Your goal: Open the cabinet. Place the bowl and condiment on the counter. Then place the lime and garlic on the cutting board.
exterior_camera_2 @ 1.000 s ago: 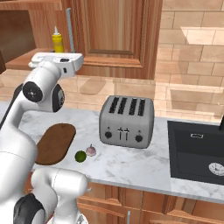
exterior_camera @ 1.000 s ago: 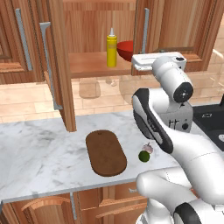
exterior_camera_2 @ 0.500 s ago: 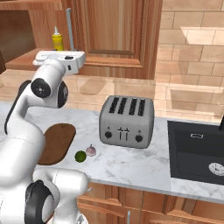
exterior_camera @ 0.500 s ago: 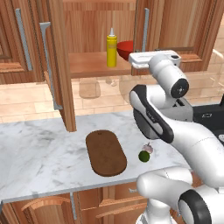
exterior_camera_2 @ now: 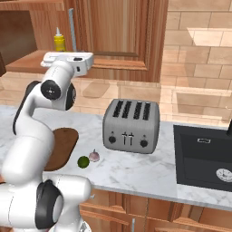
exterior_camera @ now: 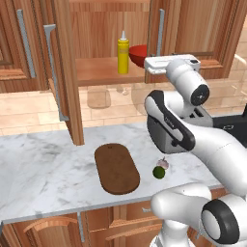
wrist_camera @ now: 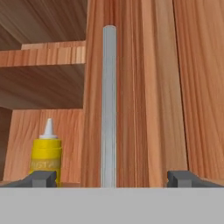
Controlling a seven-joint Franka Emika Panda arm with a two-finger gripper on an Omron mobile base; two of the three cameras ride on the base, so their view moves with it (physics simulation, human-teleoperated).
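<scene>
Cabinet (exterior_camera: pixel 62 72) half opened: the left door stands swung out toward the viewer, edge-on, while the right door (wrist_camera: pixel 140 87) is closed, its grey bar handle (wrist_camera: pixel 108 105) upright in the hand view, between the two fingertips (wrist_camera: pixel 41 178). The gripper (wrist_camera: pixel 109 179) faces that handle with its fingers spread wide and nothing between them; contact with the bar is not evident.

On the lower shelf (exterior_camera: pixel 96 72) the yellow condiment (exterior_camera: pixel 123 55) stands upright, with the red bowl (exterior_camera: pixel 137 54) just beside it at 3 o'clock, partly behind the right door's edge. Neither has reached the counter (exterior_camera: pixel 38 169). The lime (exterior_camera: pixel 158 172) and garlic (exterior_camera: pixel 164 163) lie touching or nearly so on the counter, at 3 o'clock of the cutting board (exterior_camera: pixel 116 169) and off it. By this evidence, only the first door is done; the second door and all four placements remain.

Room for moving: bare marble lies at 9 o'clock of the board, beneath the opened door. The toaster (exterior_camera_2: pixel 131 125) takes up the counter at 3 o'clock of the garlic, and the sink (exterior_camera_2: pixel 204 156) lies beyond.
</scene>
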